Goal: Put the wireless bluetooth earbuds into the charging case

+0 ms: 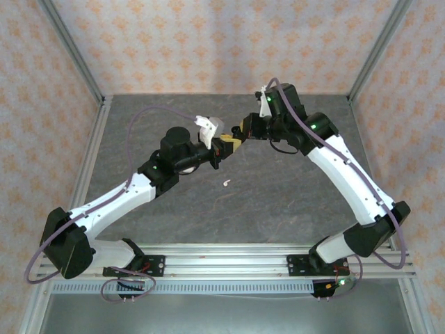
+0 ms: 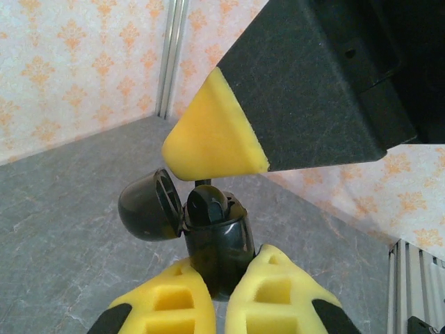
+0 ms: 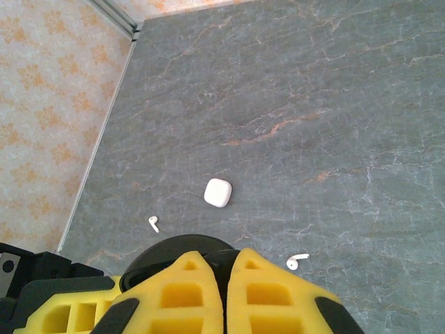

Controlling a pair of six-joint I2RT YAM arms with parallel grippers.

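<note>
From above, the left gripper (image 1: 224, 146) and the right gripper (image 1: 241, 132) meet tip to tip over the middle of the table (image 1: 292, 202). What lies between them is too small and dark to read there. A white earbud (image 1: 227, 183) lies on the table just on the near side of the left gripper.

The left wrist view gives the detail. The left gripper (image 2: 226, 264) is clamped around the lower body of a black charging case (image 2: 219, 240), holding it upright. Its lid (image 2: 147, 207) is swung open to the left of the fingers. A black earbud (image 2: 207, 203) sits in the mouth of the case. One yellow-tipped finger (image 2: 212, 139) of the right gripper hangs right above it, but I cannot tell whether they touch.

The right wrist view looks down past the right gripper (image 3: 217, 261), whose fingers are drawn almost together with only a thin slit between them. Whether anything is pinched in that slit is hidden. Under the fingertips is a dark rounded shape (image 3: 174, 247), cut off by the fingers and hard to identify. Beyond the tips, a white case (image 3: 217, 192) rests closed on the table. One small white earbud (image 3: 154, 223) is to its left, and another white bud (image 3: 297, 261) lies just right of the fingers.
</note>
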